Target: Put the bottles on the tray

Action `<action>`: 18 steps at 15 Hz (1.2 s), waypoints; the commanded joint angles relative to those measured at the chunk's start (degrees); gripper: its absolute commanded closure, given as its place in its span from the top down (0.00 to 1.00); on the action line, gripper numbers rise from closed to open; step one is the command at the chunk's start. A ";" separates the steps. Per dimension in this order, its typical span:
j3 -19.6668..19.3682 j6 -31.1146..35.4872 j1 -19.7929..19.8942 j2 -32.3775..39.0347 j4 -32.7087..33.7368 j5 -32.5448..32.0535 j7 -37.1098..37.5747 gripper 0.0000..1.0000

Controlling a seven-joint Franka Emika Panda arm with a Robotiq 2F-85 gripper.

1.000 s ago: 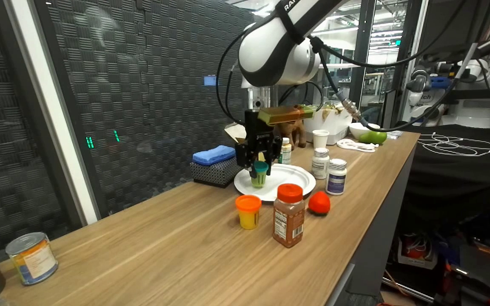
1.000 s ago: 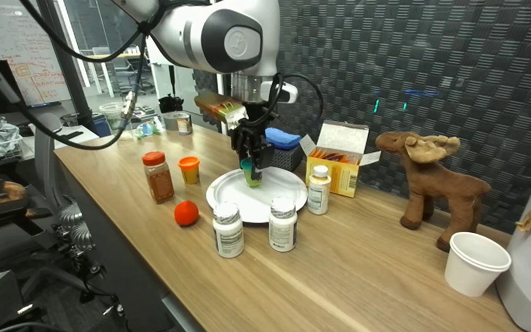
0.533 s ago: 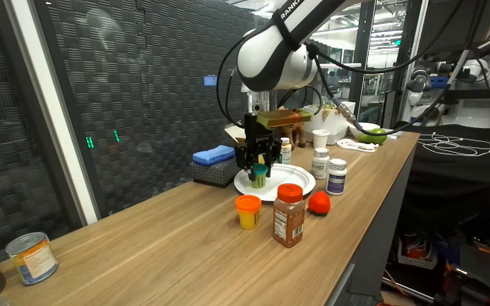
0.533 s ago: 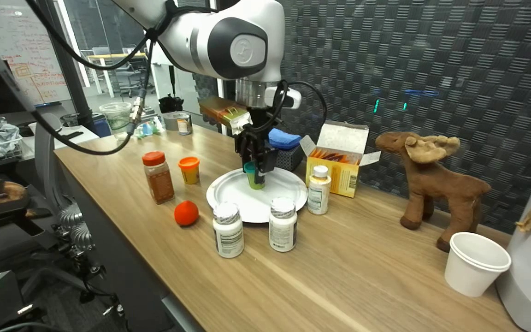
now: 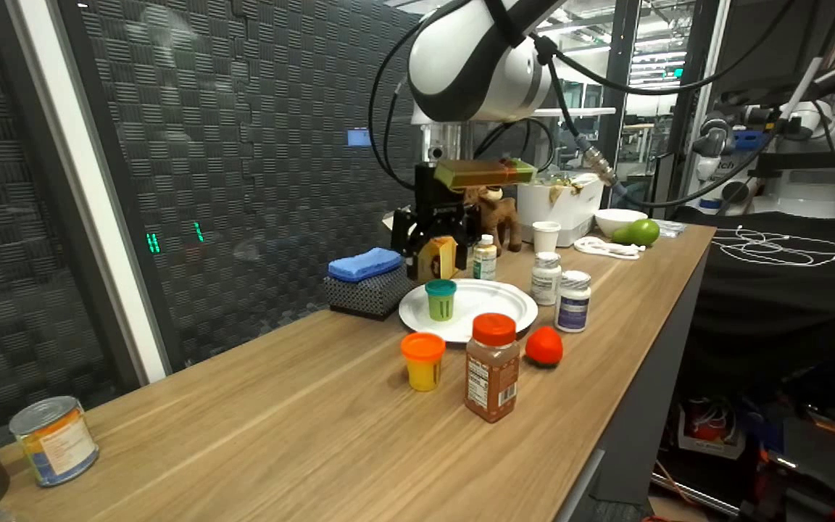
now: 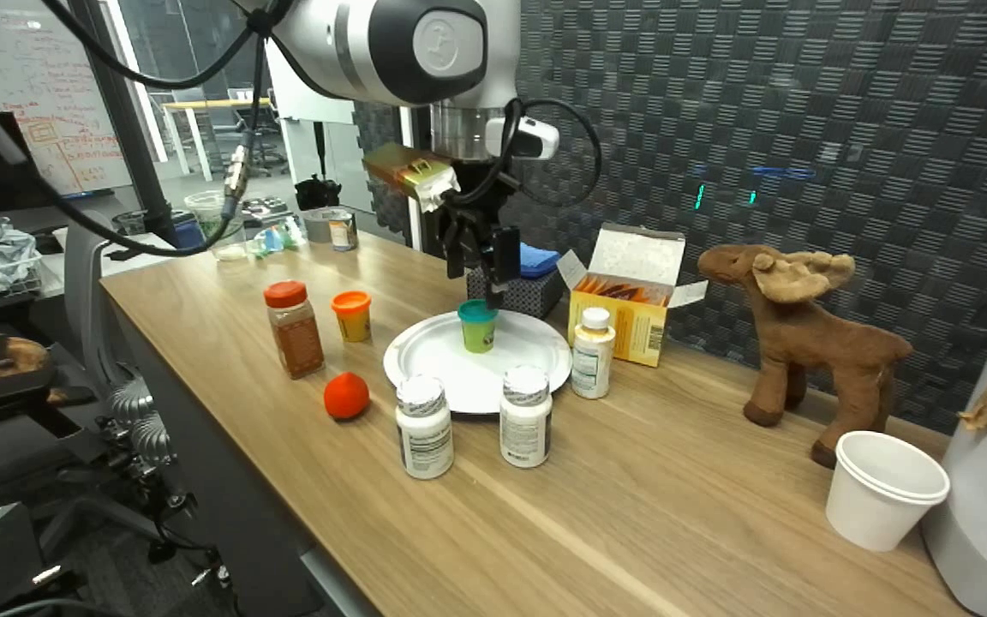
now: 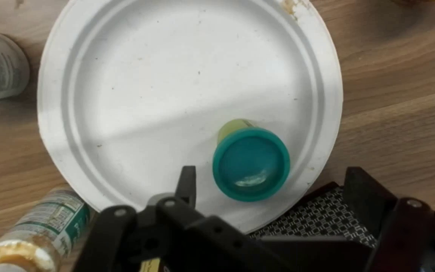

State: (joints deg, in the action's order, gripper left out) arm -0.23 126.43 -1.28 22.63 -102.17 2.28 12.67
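One green tub (image 5: 441, 304) is set on the plate (image 5: 490, 297) beneath empty, wide-spread jaws; the orange tub (image 5: 424, 366) on the tabletop (image 5: 301, 420), likely light and firm, is best gripped around its sides.

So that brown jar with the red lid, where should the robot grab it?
Probably the upper body of the brown jar, just below its red lid, coming from above with the fingers on two opposite sides: it stands upright, apart from the orange-lidded tub, and its body looks squarish.
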 commanded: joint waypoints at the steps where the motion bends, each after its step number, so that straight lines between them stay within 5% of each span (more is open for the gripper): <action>1: 0.18 1.26 -2.17 -6.65 -5.43 -0.44 2.79 1.00; 12: 3.78 0.45 -11.16 -8.68 -9.00 -10.42 12.77 1.00; 18: 4.44 0.43 -12.25 -7.67 -11.62 -11.20 13.56 1.00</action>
State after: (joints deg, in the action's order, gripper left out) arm 3.88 126.42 -13.25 15.30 -112.61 -7.97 25.43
